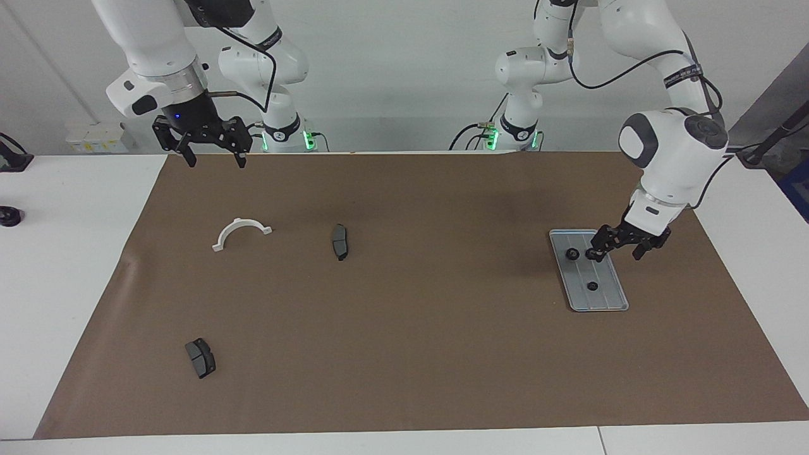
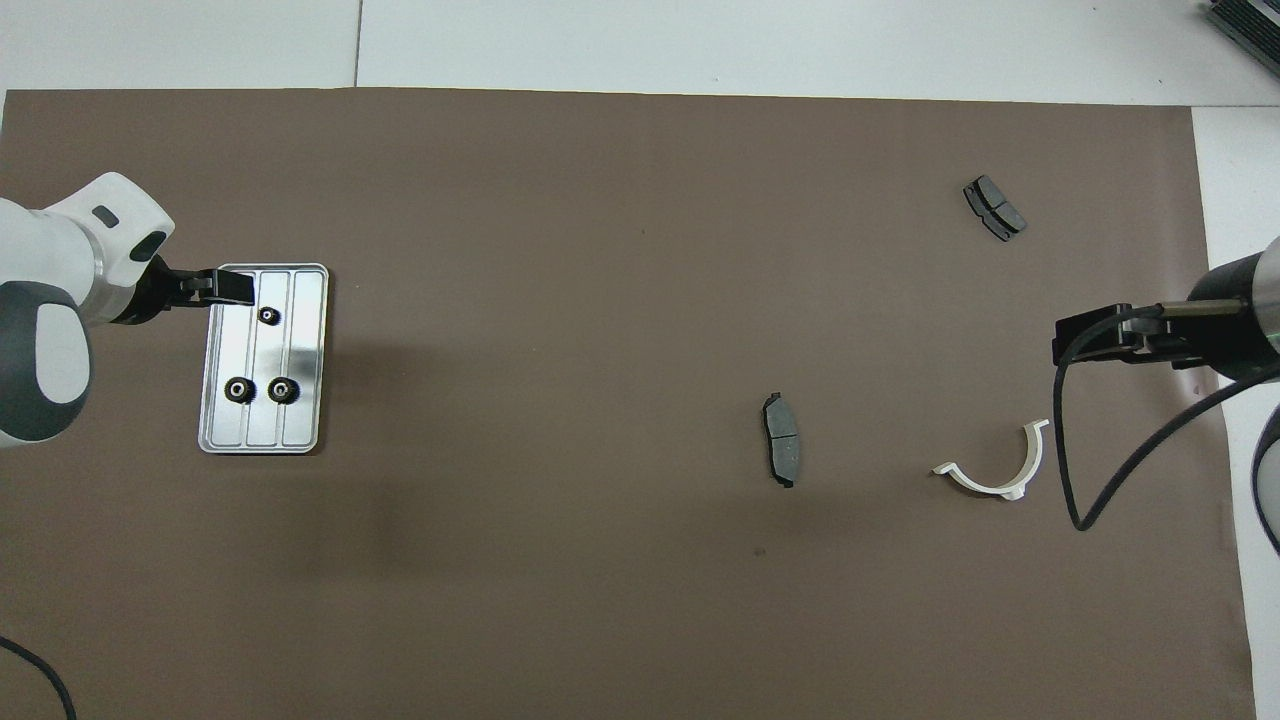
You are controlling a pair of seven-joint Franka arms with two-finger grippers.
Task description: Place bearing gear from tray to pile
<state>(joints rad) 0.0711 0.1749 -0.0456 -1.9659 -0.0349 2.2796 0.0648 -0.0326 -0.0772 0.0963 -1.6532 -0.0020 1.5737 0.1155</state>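
The silver-grey ridged tray (image 1: 603,297) lies on the brown mat toward the left arm's end, and it also shows in the overhead view (image 2: 305,340). Three small black bearing gears lie in it: two side by side at the end nearer the robots (image 2: 238,390) (image 2: 283,390), and one farther along (image 2: 268,315). In the facing view one gear (image 1: 572,254) sits beside a fingertip and another (image 1: 593,285) lies farther along. My left gripper (image 1: 614,254) (image 2: 235,290) is open and empty, low over the tray's edge. My right gripper (image 1: 215,158) (image 2: 1075,340) is open, empty and waits raised. No pile of gears shows.
A white half-ring clamp (image 1: 242,232) and a dark brake pad (image 1: 340,241) lie on the mat toward the right arm's end. A second brake pad (image 1: 200,357) lies farther from the robots. The brown mat (image 1: 404,354) covers most of the white table.
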